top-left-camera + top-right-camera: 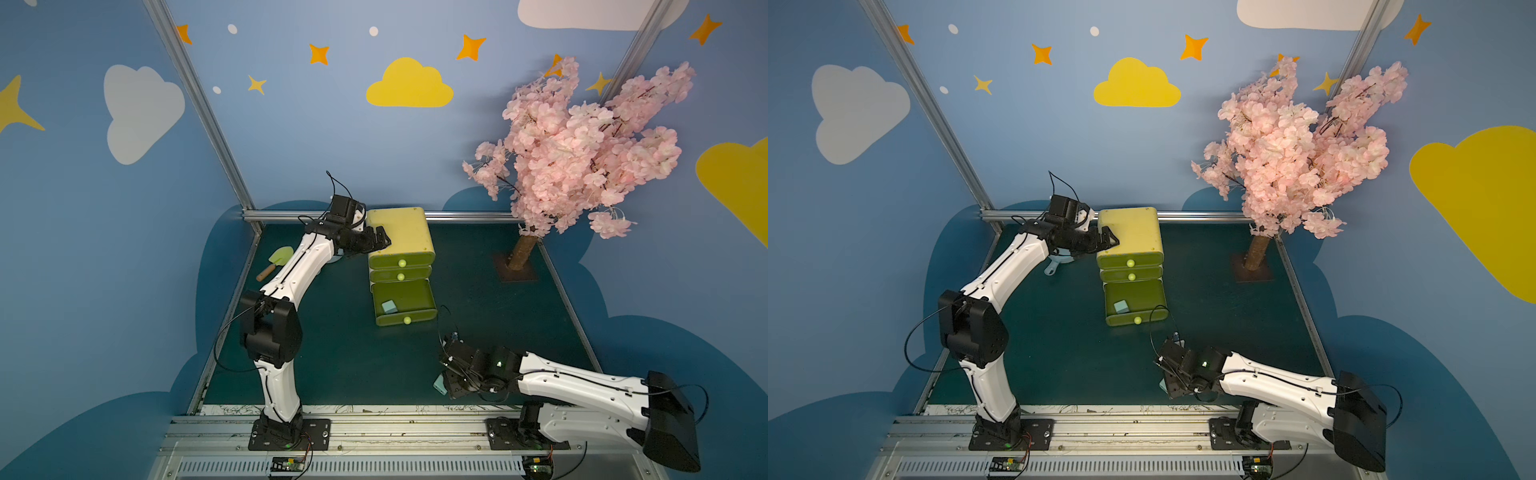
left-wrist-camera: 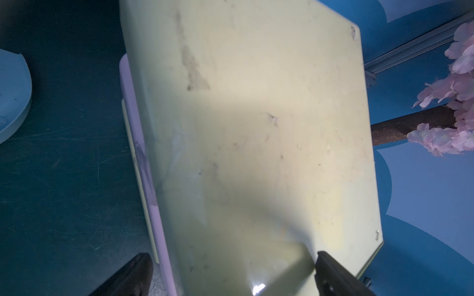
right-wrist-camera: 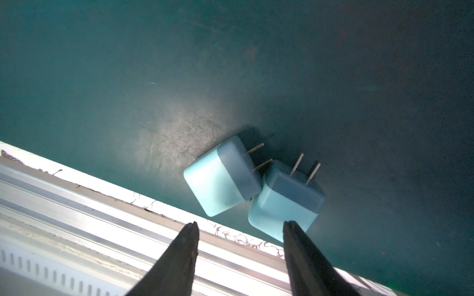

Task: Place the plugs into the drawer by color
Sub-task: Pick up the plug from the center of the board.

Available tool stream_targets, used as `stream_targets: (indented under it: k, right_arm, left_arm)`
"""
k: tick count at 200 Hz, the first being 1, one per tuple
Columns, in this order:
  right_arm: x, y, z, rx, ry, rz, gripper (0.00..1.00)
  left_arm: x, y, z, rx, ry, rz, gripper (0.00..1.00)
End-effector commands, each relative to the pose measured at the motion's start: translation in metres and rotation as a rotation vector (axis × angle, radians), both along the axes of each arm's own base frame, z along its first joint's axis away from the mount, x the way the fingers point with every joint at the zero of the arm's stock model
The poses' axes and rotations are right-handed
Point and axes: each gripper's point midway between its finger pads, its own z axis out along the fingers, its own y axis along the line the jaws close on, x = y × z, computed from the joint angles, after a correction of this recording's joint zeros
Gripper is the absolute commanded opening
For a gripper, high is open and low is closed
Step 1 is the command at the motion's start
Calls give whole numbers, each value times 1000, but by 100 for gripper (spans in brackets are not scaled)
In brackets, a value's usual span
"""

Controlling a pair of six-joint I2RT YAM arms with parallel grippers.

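Right wrist view: I see right gripper (image 3: 239, 225) spread, pinching nothing, one tip over a blue plug (image 3: 284, 205) touching a second blue plug (image 3: 218, 179) on the mat (image 3: 128, 77) by the front rail (image 3: 77, 205). Left gripper (image 1: 380, 240) spread wide over the drawer chest (image 1: 401, 228) top; third blue plug (image 1: 389, 307) lies in the open bottom drawer (image 1: 415, 297).

A pink blossom tree (image 1: 582, 145) stands on a green mat (image 1: 353, 365); 1 toy shovel (image 1: 274, 262) (wooden handle) lies opposite.
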Motion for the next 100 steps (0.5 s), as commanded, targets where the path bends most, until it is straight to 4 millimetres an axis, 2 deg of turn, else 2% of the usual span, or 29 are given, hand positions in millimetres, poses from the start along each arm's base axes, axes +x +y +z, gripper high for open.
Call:
stream_targets:
  k: [1, 42, 100]
  right_arm:
    - [-3, 18, 2, 100, 12, -16, 55]
    - [-8, 20, -10, 89, 40, -9, 55]
    - [-2, 30, -19, 49, 39, 20, 55]
  left_arm:
    - [-6, -1, 3, 6, 6, -10, 100]
    - [-7, 0, 4, 18, 0, -7, 100]
    - [-7, 2, 6, 27, -6, -4, 100]
